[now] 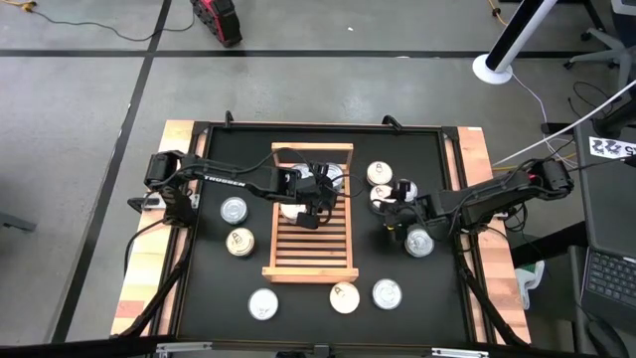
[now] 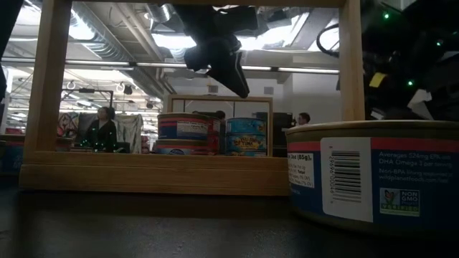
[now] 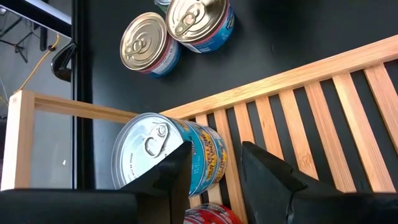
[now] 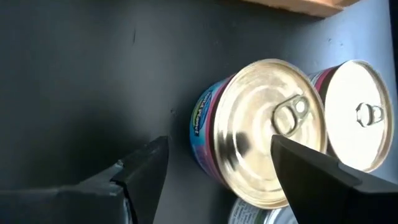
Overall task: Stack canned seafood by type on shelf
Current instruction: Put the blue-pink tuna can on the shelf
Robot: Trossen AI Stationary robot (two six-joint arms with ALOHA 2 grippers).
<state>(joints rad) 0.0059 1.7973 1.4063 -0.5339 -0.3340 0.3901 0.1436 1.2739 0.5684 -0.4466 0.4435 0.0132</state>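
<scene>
The light wooden slatted shelf [image 1: 308, 249] lies in the middle of the black table. My left gripper [image 1: 316, 211] hangs open above its far half. In the left wrist view, the left gripper [image 3: 216, 149] hovers beside a blue-labelled tin with a silver lid [image 3: 155, 155], which stands on the slats [image 3: 298, 99] next to a red tin [image 3: 211, 214]. My right gripper [image 1: 390, 217] is open over the table right of the shelf. In its wrist view the right gripper [image 4: 221, 142] points at a gold-lidded tin [image 4: 267, 130], with a cream-lidded tin [image 4: 360, 115] beside it.
Loose tins stand on the table left of the shelf [image 1: 234, 209] [image 1: 238, 242], along the near edge [image 1: 263, 303] [image 1: 345, 296] [image 1: 387, 292] and right of it [image 1: 380, 174] [image 1: 418, 242]. A large tin [image 2: 373, 179] fills the low view's foreground. A person [image 2: 104, 129] sits in the room behind.
</scene>
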